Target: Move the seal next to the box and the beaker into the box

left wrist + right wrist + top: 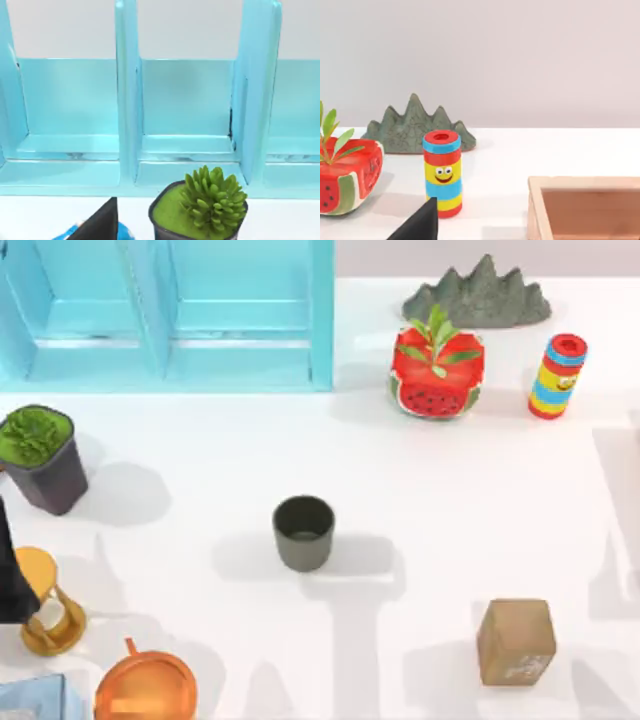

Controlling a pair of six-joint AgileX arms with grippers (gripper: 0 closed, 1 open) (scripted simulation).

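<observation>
Nothing is gripped at this moment, as far as I can see. The beaker [303,532] stands upright mid-table, and the seal [516,641] sits well apart from it, toward the near right. Both look untouched.

The trouble is my fingers. The left wrist view gives me a dark wedge [97,224] low in the picture, and the right wrist view the same [417,222]. I take each for a finger, but I cannot tell how far apart either pair stands. So I have nothing firm to place the beaker or seal against, beyond saying neither is between any fingers I can see.

The risks are these. The beaker is tapered and light-looking, so a pinch off centre could tip it or squirt it out. The seal's rounded edges may slip under a shallow grip.

Which box is meant is also unclear. The right wrist view shows a wooden box [585,207], cut off at the edge. The blue shelf unit [165,315] sits at the far left and is also cropped. The potted succulent [200,212] stands in front of that shelf and could get knocked.
</observation>
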